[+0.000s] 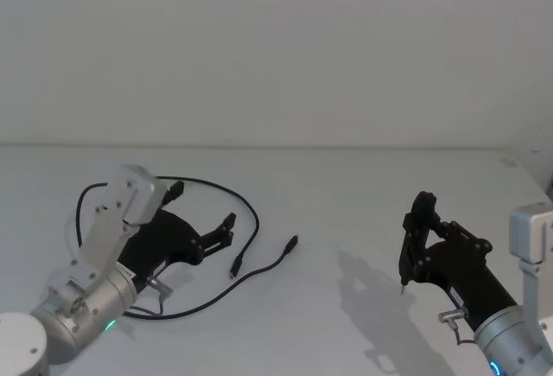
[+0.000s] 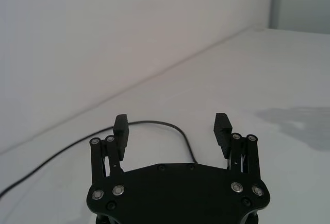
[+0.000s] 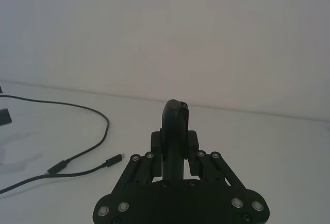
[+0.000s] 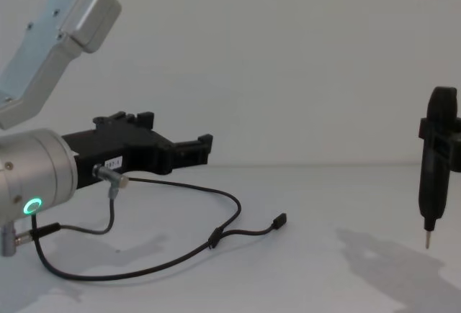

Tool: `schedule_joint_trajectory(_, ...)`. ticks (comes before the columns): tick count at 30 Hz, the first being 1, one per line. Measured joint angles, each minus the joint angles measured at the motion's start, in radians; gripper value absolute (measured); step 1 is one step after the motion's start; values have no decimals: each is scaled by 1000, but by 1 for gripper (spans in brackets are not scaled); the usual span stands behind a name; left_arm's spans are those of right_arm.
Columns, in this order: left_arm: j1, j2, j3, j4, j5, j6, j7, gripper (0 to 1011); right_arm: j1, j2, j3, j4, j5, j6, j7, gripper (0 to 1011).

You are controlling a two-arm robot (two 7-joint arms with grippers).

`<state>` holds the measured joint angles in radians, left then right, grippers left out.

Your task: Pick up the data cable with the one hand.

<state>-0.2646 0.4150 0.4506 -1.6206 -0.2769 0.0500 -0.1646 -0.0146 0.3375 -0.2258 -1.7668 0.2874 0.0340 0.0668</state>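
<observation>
- Logging the data cable (image 1: pixel 257 219) lying loose on the white table (image 1: pixel 363 177), on the robot's left side, bending in a wide loop.
- Tracing two ends in the head view: right-hand plug (image 1: pixel 292 243) pointing toward mid-table, left-hand plug (image 1: pixel 235 265) just beside it, apart.
- Picking up the same loop and plugs from the right wrist view, cable (image 3: pixel 108 126) flat on the surface.
- Finding the left gripper (image 1: pixel 203 207) reaching forward over the loop, above the cable.
- Reading its jaws as spread wide, gripping nothing; seeing bare table and a stretch of cable (image 2: pixel 154 122) past the fingertips in the left wrist view, gripper (image 2: pixel 171 126) pointing toward the back wall.
- Checking from the chest view: left gripper (image 4: pixel 176 132) hanging clear of the table, cable (image 4: pixel 236 205) lying lower down on the surface, not touching the fingers.
- Noting the green ring light (image 4: pixel 32 206) glowing on the silver left wrist.
- Spotting the right gripper (image 1: pixel 429 231) well apart on the robot's right, raised off the table.
- Seeing its jaws closed on a black pen-shaped tool (image 4: pixel 431 176), held upright, metal tip pointing down and short of the surface.
- Confirming that clamp in the right wrist view, fingers (image 3: pixel 193 141) pressing the tool (image 3: pixel 175 121) from both sides.
</observation>
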Motion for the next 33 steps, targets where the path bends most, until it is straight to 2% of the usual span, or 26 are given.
schedule_joint_trajectory(5,-5,15,-2,2,-43,34,-69,1001,0,0,0,0,0,0,0,279)
schedule_joint_trajectory(16,-7,38,-6,12,-100,105,-159,1001,0,0,0,0,0,0,0,279)
schedule_joint_trajectory(26,-17,41,-6,34,-114,141,-197,1001,0,0,0,0,0,0,0,279)
schedule_joint_trajectory(33,-35,32,6,63,-113,159,-225,1001,0,0,0,0,0,0,0,279)
